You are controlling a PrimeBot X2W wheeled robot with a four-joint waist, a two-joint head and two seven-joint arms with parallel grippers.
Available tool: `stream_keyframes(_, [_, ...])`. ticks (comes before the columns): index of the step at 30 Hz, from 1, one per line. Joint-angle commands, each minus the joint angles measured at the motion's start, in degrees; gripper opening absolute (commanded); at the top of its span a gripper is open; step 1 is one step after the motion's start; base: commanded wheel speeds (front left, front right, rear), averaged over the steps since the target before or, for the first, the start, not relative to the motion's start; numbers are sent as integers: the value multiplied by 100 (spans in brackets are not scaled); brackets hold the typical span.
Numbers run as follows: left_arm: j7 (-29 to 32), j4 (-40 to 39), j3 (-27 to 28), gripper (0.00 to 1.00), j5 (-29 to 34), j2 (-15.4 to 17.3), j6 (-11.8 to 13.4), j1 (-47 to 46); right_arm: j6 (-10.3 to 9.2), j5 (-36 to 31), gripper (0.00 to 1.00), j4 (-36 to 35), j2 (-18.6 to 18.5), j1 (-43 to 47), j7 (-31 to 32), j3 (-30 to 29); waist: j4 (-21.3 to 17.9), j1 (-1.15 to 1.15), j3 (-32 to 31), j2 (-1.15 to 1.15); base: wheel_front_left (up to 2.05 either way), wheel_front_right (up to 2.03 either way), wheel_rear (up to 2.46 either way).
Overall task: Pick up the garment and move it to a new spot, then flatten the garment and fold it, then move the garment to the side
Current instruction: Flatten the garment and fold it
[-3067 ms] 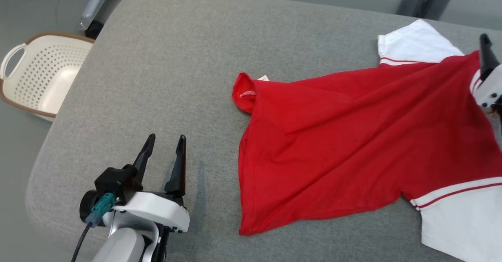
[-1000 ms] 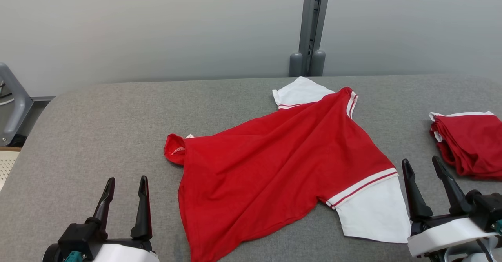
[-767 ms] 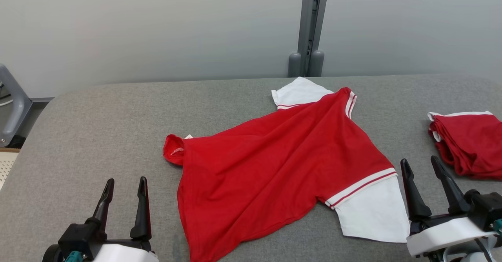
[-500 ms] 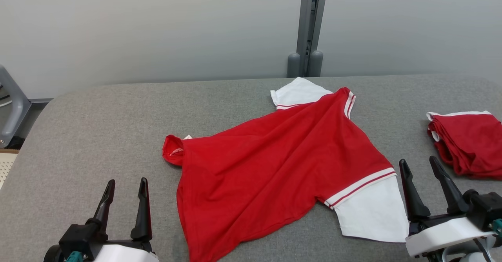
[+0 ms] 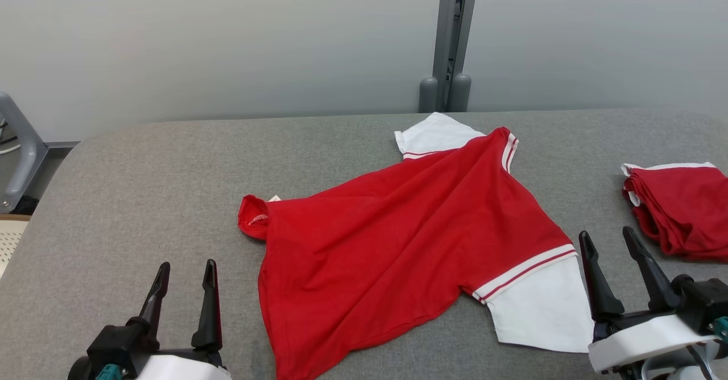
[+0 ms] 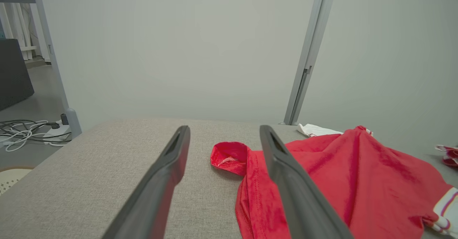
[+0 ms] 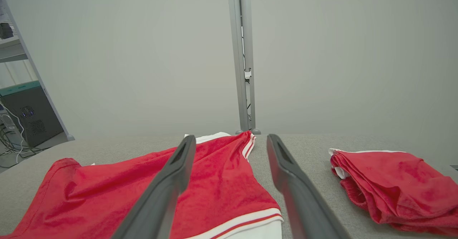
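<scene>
a: where's the garment (image 5: 398,238)?
b: spread on the grey table (image 5: 142,186), about the middle, with the hem to the left and the sleeves to the right. one white sleeve lies far, the other near, just beside the right gripper (image 5: 606,235).
a: is either gripper holding it?
b: no. the left gripper (image 5: 187,265) hangs at the near left, fingers parted with nothing between them, apart from the hem. the right one is parted and bare too.
a: so how far along is it?
b: i'd judge it laid at its spot but not flat. creases run across the body and the left hem corner is curled over. smoothing, folding and moving it aside are all left. a folded red pile (image 5: 679,209) sits at the right edge.
</scene>
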Motion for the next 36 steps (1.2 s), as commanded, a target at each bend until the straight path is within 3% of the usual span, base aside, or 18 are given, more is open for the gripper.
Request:
stream_keyframes(1, [-7, 30, 33, 100, -43, -6, -67, -93, 3, -18, 100, 2, -9, -21, -2, -6, 1, 0, 0, 0, 0, 0, 0])
stream_keyframes(7, [567, 354, -117, 100, -493, -46, -354, 18, 3, 136, 100, 184, -128, -12, 536, 82, -23, 0, -1, 0, 0, 0, 0])
stream_keyframes(14, [1757, 305, -591, 100, -649, 146, -689, 219, 3, 472, 100, 678, -385, 254, 2004, 86, 15, 0, 37, 0, 0, 0, 0])
stream_keyframes(19, [2379, 77, -785, 100, -796, 246, -766, 397, 3, 569, 100, 799, -378, 319, 2630, -69, 50, 0, 71, 0, 0, 0, 0])
stream_keyframes(27, [2891, -38, -1023, 100, -961, 272, -850, 440, 3, 638, 100, 998, -307, 131, 3010, -248, 101, 0, 173, 0, 0, 0, 0])
stream_keyframes(36, [2976, 263, -1165, 100, -959, 246, -866, 277, 3, 904, 100, 1427, -189, -133, 3272, -218, 159, 0, 326, 0, 0, 0, 0])
